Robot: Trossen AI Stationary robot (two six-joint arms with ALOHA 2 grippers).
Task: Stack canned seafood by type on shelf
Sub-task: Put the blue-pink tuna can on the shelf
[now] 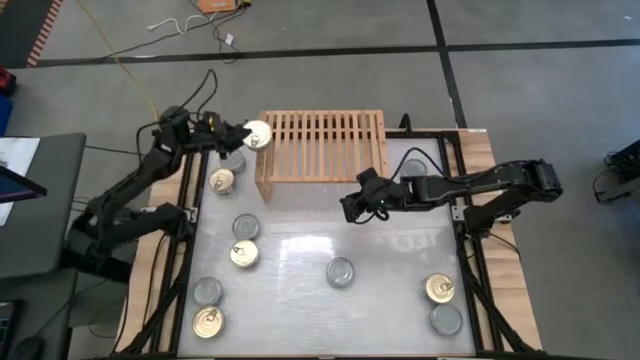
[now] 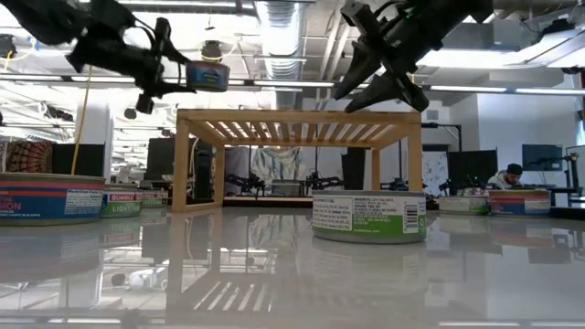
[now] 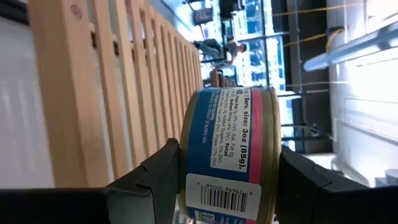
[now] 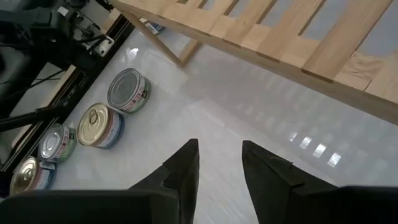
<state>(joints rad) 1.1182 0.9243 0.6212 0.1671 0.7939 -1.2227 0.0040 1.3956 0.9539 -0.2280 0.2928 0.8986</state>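
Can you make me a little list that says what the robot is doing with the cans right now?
left gripper: shut on a blue can, held up by the shelf's left end
right gripper: open, empty, up in the air in front of the shelf
shelf: wooden, nothing on top yet
cans on table: about nine, gold tops and silver tops
nearest can in low view: green label

We hold our left pincer (image 1: 243, 136) raised, its fingers (image 3: 155, 174) clamped on something. Our right arm reaches across, its pincer (image 4: 219, 163) hanging above the worktop, fingers (image 4: 185, 163) a little apart and holding nothing.
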